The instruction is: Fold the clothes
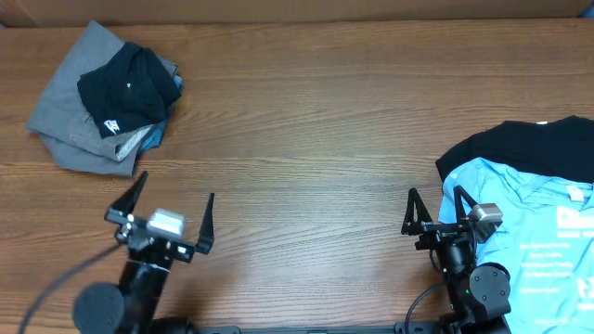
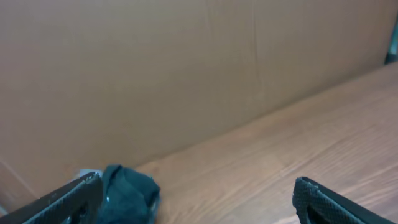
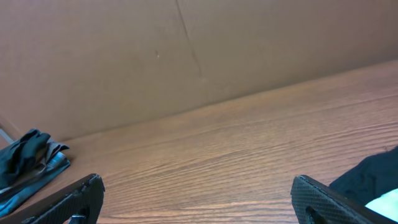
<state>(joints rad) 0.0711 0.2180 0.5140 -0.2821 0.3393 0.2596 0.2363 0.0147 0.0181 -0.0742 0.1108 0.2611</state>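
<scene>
Overhead: brown wood-grain table (image 1: pixel 306 139). A heap of grey and black clothes (image 1: pixel 111 97) lies at the far left corner. A light blue printed T-shirt (image 1: pixel 529 213) lies spread at the right edge over a black garment (image 1: pixel 520 144). The left gripper (image 1: pixel 176 188) and right gripper (image 1: pixel 434 197) are at the near edge, jaws wide apart, holding nothing. The right one is just beside the blue shirt. The left wrist view shows the plain brown cardboard wall (image 2: pixel 186 74) behind the table, with the heap a dark blur by the left finger. The right wrist view shows black fabric at its lower right corner; the print is visible only from overhead.
</scene>
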